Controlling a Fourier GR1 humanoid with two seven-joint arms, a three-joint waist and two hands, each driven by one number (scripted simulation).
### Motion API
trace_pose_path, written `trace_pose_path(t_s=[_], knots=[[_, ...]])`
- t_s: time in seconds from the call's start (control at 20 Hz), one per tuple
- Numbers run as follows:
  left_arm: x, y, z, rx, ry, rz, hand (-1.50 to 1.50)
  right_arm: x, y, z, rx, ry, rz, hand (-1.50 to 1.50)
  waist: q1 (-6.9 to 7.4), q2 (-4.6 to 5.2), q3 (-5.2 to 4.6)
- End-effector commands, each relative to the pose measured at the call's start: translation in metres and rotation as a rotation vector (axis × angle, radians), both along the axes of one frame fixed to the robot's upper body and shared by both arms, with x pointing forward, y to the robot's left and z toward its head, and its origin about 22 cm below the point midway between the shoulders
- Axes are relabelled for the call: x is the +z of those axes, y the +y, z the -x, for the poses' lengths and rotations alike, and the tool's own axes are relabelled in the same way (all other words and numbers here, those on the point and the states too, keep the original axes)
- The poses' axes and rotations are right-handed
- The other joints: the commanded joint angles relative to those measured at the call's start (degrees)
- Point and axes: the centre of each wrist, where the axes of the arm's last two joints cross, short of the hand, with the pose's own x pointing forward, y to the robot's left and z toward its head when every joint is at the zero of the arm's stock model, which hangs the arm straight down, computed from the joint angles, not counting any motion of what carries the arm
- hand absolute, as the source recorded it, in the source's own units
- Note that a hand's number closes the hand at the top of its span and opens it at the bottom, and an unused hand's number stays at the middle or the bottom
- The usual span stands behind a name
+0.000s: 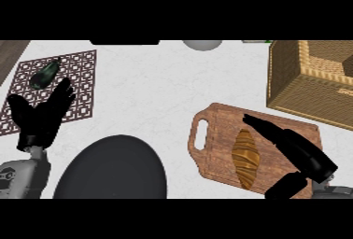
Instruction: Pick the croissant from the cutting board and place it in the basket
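Across the whole frame the pale worktop (pixel 151 93) carries everything, and the wicker basket (pixel 303 88) in the upper right is the biggest target; its near wall stands between board and opening, so a croissant carried too low could, I judge, catch on that rim. At the lower centre a dark round plate (pixel 110 170) lies well clear of the route. On the left a patterned mat (pixel 79 70) holds a dark green vegetable (pixel 45 74), with the left robot hand (pixel 41 116) resting over it, fingers spread and upright, holding nothing. The wooden cutting board (pixel 221 140) sits right of centre. Over its right side the right robot hand (pixel 289 144) lies with straight fingers extended, not closed on anything. The croissant (pixel 244 158) lies on the board just beside those fingers; closing from 1 side may push it away.
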Motion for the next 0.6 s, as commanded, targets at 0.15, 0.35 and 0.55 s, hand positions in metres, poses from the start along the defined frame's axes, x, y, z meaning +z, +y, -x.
trace_pose_path(t_s=[0.15, 0.35, 0.55], knots=[[-0.01, 0.001, -0.001, -0.009, -0.002, -0.007, 0.0, -0.006, 0.014, -0.005, -0.028, -0.015, 0.068, -1.5, 0.04, 0.01, -0.01], [-0.002, 0.012, -0.007, -0.001, -0.022, -0.01, 0.0, -0.021, 0.032, 0.008, -0.041, -0.031, 0.103, -1.5, -0.05, 0.01, -0.01], [-0.003, 0.02, -0.001, 0.001, -0.008, 0.014, 0.0, -0.043, 0.028, 0.001, 0.011, -0.045, 0.129, 1.5, 0.06, 0.04, 0.0]])
